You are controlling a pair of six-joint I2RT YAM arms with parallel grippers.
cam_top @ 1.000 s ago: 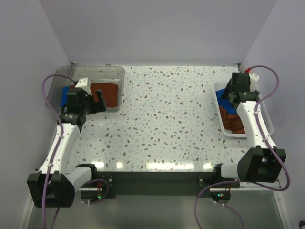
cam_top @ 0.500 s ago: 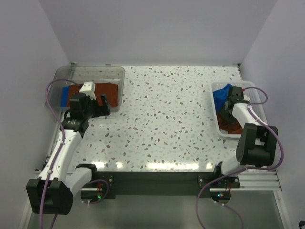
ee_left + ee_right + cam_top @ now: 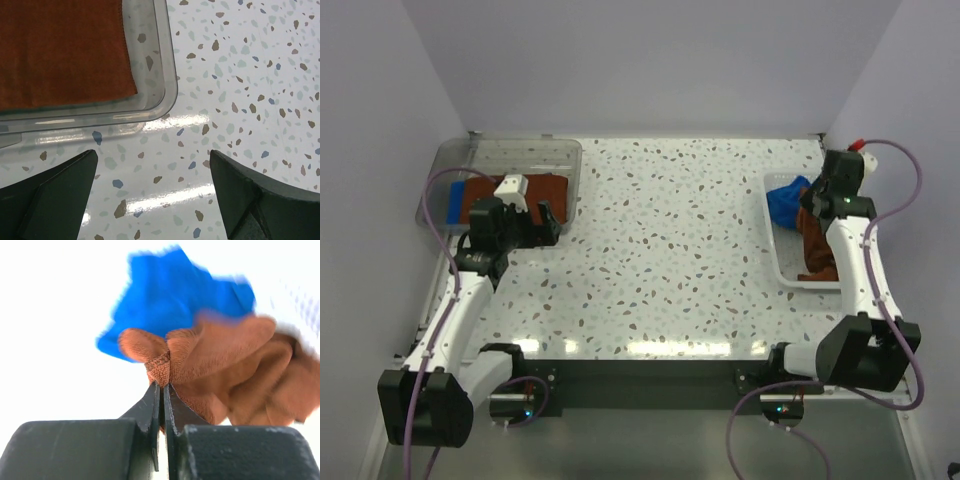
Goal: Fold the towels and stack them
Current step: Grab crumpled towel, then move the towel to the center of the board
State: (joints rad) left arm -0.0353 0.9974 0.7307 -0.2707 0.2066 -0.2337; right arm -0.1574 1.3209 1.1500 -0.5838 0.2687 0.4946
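Partly done, I judge — a folded brown towel (image 3: 60, 50) lies in the clear tray (image 3: 167, 75) at ten o'clock on the desk (image 3: 670, 250), with the left pincer (image 3: 152, 167) gaping beside it. At three o'clock the right pincer (image 3: 161, 387) clamps a rust-brown towel (image 3: 220, 365) over the basket (image 3: 775, 262), a blue towel (image 3: 175, 295) alongside — both unfolded.

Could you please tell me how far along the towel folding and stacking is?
Looks done: a flat rust-brown towel lies in the clear tray, a blue towel showing beside it. In hand: the right tool is shut on a crumpled rust-brown towel at the white basket. Left: folding it and the bunched blue towel; the left tool is open, empty.
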